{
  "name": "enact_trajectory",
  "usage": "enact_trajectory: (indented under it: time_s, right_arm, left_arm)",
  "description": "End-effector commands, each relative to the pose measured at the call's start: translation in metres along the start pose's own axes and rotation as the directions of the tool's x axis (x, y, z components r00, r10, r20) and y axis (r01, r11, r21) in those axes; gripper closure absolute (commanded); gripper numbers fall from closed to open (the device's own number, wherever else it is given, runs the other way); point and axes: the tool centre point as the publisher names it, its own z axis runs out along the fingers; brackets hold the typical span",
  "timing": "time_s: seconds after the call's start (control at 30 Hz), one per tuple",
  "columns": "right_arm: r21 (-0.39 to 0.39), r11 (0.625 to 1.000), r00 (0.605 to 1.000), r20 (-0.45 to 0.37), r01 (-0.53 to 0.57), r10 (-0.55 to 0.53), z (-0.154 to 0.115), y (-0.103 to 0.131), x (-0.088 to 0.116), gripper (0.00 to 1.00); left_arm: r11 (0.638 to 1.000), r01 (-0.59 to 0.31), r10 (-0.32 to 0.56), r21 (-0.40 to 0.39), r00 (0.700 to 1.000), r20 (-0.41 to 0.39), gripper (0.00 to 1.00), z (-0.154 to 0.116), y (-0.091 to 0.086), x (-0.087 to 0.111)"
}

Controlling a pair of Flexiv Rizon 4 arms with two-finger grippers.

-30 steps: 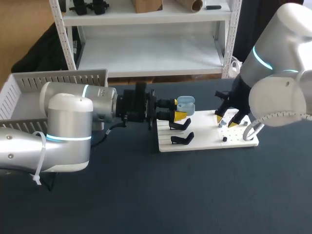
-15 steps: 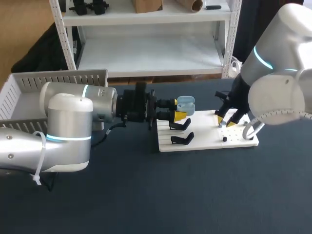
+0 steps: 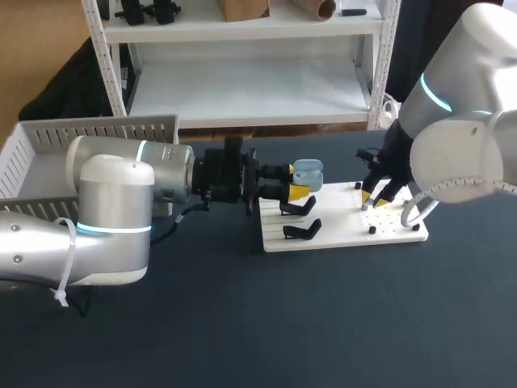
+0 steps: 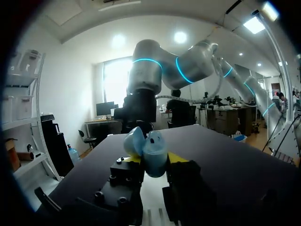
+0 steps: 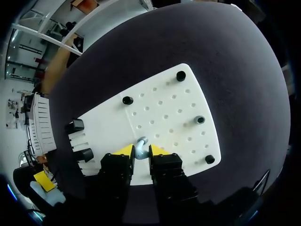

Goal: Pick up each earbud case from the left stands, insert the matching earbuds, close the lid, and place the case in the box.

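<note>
A light blue earbud case (image 3: 308,173) with its lid up hangs above the white board (image 3: 347,230), with my left gripper (image 3: 296,182) shut on it. The left wrist view has the case (image 4: 154,149) upright between that gripper's (image 4: 154,162) yellow tips. My right gripper (image 3: 373,199) is low over the board's right half. In the right wrist view its tips (image 5: 141,151) press on a small grey-white earbud (image 5: 141,142) from both sides, right at the board (image 5: 164,106). A second earbud (image 5: 200,120) sits on the board ahead of it.
Two empty black stands (image 3: 300,218) sit on the board's left part, under the held case. Black pegs (image 5: 181,75) dot the board's right part. A white slatted box (image 3: 48,149) stands at the far left behind my left arm. Dark tabletop lies in front.
The right gripper's fingers have narrowed onto the earbud, and the gripper has stayed in place. The left arm and the case have stayed put.
</note>
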Motion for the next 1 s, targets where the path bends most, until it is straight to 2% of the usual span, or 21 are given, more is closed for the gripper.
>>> enact_trajectory:
  time_s: [0.03,0.3,0.5,0.77,1.0]
  right_arm:
    - [-0.007,1.0,1.0,0.013,0.001,-0.001,-0.011,-0.003,0.005,1.0]
    - [-0.028,1.0,0.998,0.054,-0.006,0.008,-0.042,-0.003,0.012,1.0]
    - [-0.027,0.999,0.995,0.099,0.017,-0.014,-0.076,0.0,0.018,1.0]
    - [0.076,0.993,0.991,0.09,0.092,-0.099,-0.126,0.024,0.037,1.0]
    - [0.141,0.973,0.981,0.043,0.182,-0.189,-0.149,0.052,0.058,1.0]
  left_arm:
    - [1.0,-0.002,0.002,-0.007,1.0,0.001,1.0,0.0,-0.002,0.0]
    - [1.0,-0.002,0.002,-0.007,1.0,0.001,1.0,0.0,-0.002,0.0]
    - [1.0,-0.002,0.002,-0.007,1.0,0.001,1.0,0.0,-0.002,0.0]
    - [1.0,-0.002,0.002,-0.007,1.0,0.001,1.0,0.0,-0.002,0.0]
    - [1.0,-0.002,0.002,-0.007,1.0,0.001,1.0,0.0,-0.002,0.0]
